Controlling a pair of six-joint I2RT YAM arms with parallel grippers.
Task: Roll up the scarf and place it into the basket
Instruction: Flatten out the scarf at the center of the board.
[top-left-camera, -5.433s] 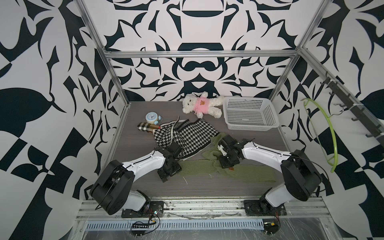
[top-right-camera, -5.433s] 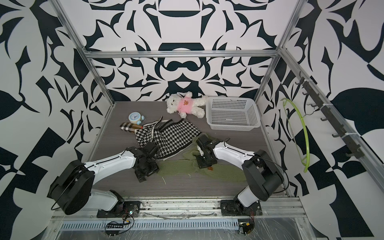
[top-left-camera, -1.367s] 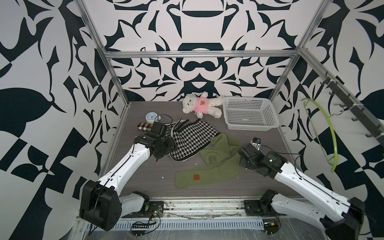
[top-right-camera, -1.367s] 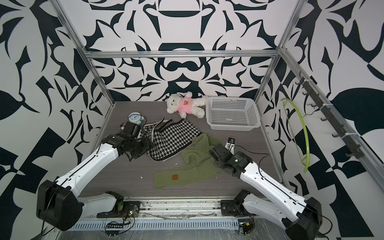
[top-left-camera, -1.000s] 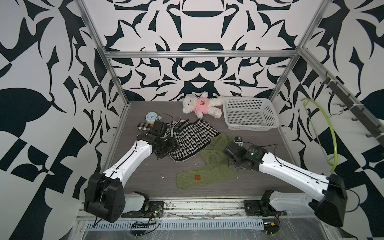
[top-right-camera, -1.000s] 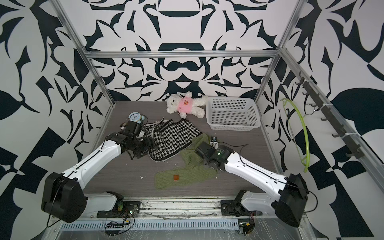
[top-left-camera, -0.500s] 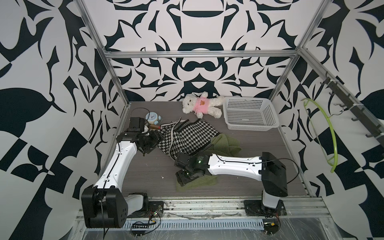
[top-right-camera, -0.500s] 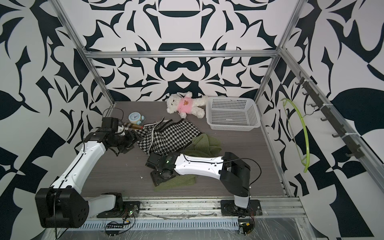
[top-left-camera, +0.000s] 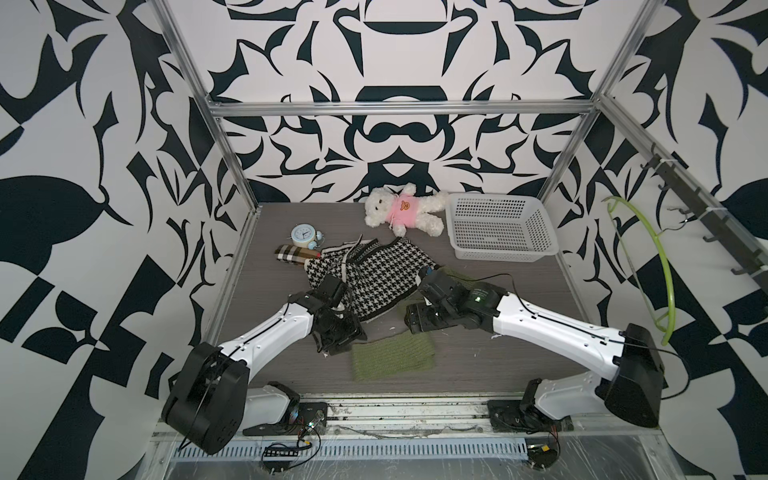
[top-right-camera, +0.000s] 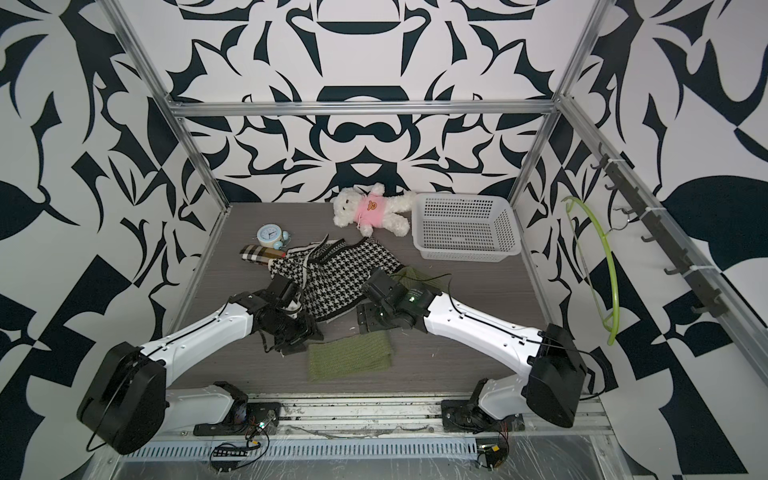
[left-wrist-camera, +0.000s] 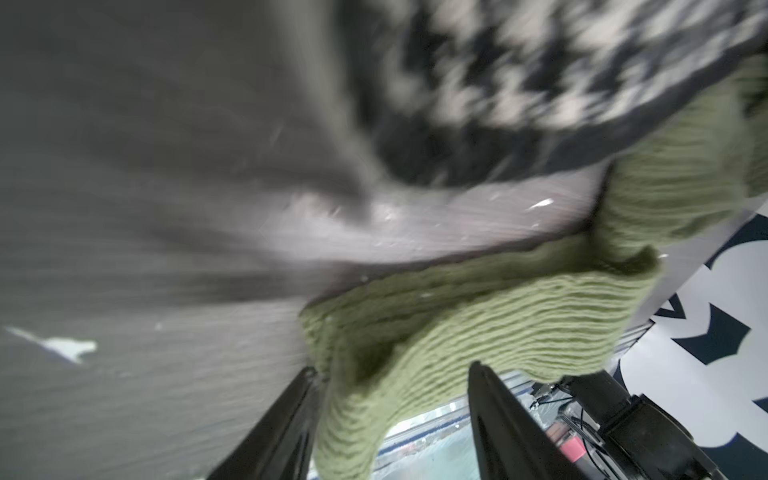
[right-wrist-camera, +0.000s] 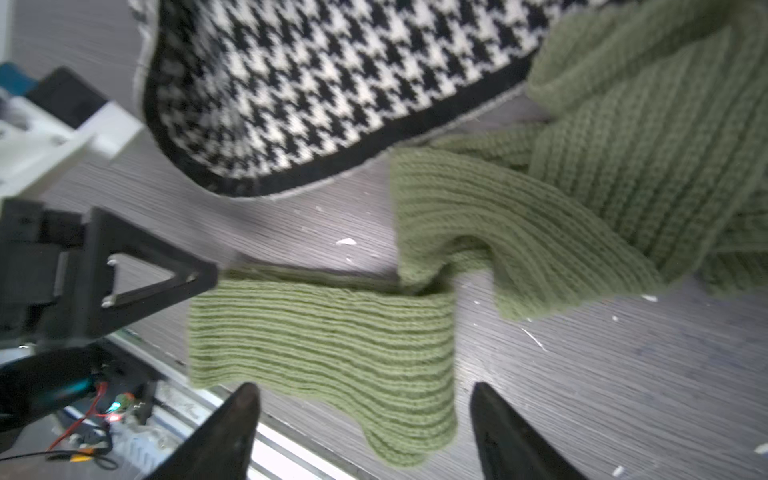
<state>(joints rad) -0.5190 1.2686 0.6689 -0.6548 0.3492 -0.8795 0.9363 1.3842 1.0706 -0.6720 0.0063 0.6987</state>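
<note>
The green knitted scarf (top-left-camera: 392, 357) (top-right-camera: 349, 359) lies near the table's front, its front end folded into a flat rectangle. The rest runs back under my right arm. My left gripper (top-left-camera: 338, 340) (top-right-camera: 297, 343) is at the fold's left end. In the left wrist view its jaws (left-wrist-camera: 392, 368) stand apart around a scarf (left-wrist-camera: 478, 316) edge, which touches only one finger. My right gripper (top-left-camera: 415, 322) (right-wrist-camera: 363, 387) hangs open just behind the fold, with nothing in it. The scarf (right-wrist-camera: 324, 332) lies below it. The white basket (top-left-camera: 503, 261) (top-right-camera: 467, 254) stands empty at the back right.
A black-and-white houndstooth cloth (top-left-camera: 374, 274) lies mid-table, touching the scarf's bunched part. Behind it are a teddy bear (top-left-camera: 401, 210), a small clock (top-left-camera: 303, 237) and a plaid roll (top-left-camera: 293, 254). A green hanger (top-left-camera: 660, 266) hangs on the right wall.
My right arm has let go of the folded scarf end and drawn back to the right. My left arm has swung from the back left, near the clock, forward to the fold's left end.
</note>
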